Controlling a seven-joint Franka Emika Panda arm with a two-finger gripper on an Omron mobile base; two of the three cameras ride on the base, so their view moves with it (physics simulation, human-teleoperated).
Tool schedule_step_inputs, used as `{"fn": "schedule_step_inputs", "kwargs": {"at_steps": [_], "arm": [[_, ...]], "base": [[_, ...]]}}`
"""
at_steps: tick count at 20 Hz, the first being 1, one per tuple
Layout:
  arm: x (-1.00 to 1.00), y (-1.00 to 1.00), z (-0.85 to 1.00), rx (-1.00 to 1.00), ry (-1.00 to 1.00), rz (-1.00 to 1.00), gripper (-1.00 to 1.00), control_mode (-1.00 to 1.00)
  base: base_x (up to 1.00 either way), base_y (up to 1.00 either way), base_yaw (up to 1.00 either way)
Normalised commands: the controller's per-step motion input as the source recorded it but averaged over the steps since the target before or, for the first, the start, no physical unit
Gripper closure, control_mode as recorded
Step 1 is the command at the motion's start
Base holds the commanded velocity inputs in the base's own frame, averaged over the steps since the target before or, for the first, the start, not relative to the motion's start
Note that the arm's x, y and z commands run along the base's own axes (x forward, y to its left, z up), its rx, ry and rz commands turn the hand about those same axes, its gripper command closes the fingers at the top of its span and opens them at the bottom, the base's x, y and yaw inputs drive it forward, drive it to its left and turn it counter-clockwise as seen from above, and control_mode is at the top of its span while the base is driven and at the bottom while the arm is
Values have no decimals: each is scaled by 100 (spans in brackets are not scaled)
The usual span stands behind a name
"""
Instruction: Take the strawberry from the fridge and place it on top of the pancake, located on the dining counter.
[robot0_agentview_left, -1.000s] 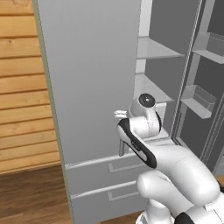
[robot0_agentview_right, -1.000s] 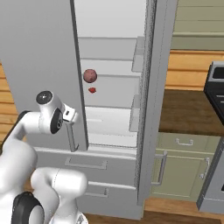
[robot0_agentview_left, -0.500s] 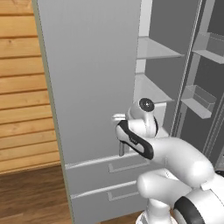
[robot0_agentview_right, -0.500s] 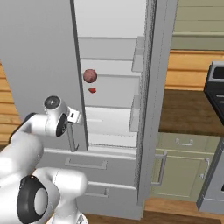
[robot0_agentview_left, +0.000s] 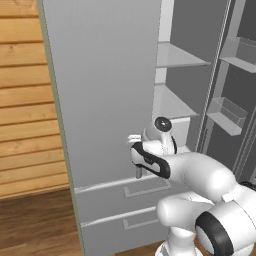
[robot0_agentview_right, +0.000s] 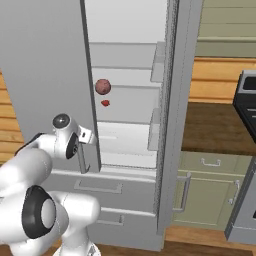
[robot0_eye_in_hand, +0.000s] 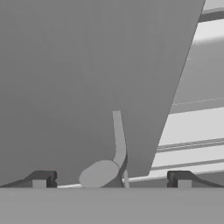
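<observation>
The gripper (robot0_eye_in_hand: 111, 179) sits with its fingers spread wide either side of the slim door handle (robot0_eye_in_hand: 118, 138) at the fridge (robot0_agentview_left: 107, 95) door's free edge, pinching nothing. To finish opening well, I judge it should swing the door fully aside before reaching in. One strawberry (robot0_agentview_right: 105, 103) lies at the left end of a middle shelf, just under one pinkish-brown ball (robot0_agentview_right: 102, 86)

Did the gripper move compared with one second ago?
Yes. In the left base view the gripper has drifted slightly left across the fridge door.
</observation>
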Motion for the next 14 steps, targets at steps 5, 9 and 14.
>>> {"fn": "schedule_step_inputs", "kwargs": {"at_steps": [5, 9, 14], "arm": [[4, 8, -9, 0, 3, 0, 100, -100], [1, 13, -1, 0, 0, 0, 100, -100], [0, 13, 0, -2, -17, 0, 100, -100]], "base": [[0, 0, 0], [0, 0, 0], [0, 0, 0]]}}
